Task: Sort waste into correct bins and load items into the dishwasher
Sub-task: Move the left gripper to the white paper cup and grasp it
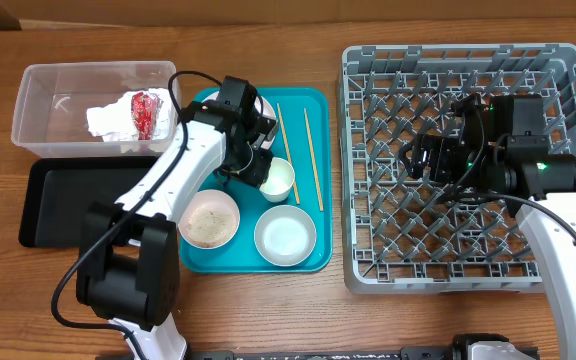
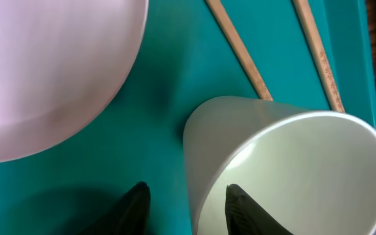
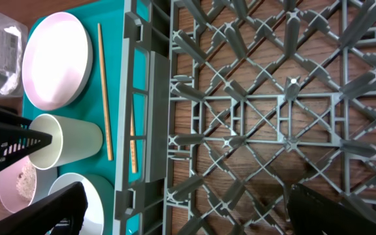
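Observation:
My left gripper (image 1: 264,168) is down on the teal tray (image 1: 313,255) at the small white cup (image 1: 279,180). In the left wrist view its fingers (image 2: 139,199) straddle the cup (image 2: 292,176) wall, one inside and one outside, with small gaps showing. Two chopsticks (image 1: 312,160) lie on the tray's right side. A bowl (image 1: 209,220) holds whitish crumbs, with a small bowl (image 1: 285,235) beside it. The large plate (image 1: 264,104) is half hidden under the arm. The napkin (image 1: 108,120) and red scrap (image 1: 146,112) lie in the clear tub (image 1: 38,90). My right gripper (image 1: 430,158) hangs open and empty over the grey dish rack (image 1: 468,270).
The black tray (image 1: 58,205) sits in front of the clear tub, left of the teal tray. The rack's upright pegs (image 3: 253,98) fill much of the right wrist view. The left arm's base (image 1: 133,280) stands at the table's front edge.

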`<state>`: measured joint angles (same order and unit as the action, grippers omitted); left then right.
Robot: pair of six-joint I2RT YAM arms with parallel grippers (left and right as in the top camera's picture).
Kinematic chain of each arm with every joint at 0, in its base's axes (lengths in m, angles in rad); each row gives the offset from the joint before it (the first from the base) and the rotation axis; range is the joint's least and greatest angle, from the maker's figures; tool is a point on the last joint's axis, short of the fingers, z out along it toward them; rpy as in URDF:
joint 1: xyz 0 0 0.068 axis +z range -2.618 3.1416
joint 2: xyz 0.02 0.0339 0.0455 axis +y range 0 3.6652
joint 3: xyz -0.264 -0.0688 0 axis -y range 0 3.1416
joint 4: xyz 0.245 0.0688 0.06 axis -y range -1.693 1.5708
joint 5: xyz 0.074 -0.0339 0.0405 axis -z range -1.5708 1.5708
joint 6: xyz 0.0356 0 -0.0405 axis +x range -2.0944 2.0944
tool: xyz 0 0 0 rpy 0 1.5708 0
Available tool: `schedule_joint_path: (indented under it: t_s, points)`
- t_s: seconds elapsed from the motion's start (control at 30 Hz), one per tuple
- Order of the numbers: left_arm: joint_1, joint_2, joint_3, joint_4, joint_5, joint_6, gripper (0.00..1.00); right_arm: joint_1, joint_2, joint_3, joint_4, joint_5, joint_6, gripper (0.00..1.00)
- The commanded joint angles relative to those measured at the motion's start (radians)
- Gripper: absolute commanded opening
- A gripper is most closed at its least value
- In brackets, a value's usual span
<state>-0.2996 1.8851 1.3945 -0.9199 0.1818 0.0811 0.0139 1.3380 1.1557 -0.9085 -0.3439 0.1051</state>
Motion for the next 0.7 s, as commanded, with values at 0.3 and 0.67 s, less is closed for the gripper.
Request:
schedule_joint_path:
  t_s: [0.3, 0.67]
  points:
    - [-0.004, 0.006, -0.038, 0.062, -0.008, -0.037, 0.18, -0.003, -0.002, 0.023, -0.006, -0.01, 0.003, 1.0]
    - [0.007, 0.007, -0.018, 0.076, 0.006, -0.108, 0.04, -0.003, -0.002, 0.023, -0.005, -0.057, 0.003, 1.0]
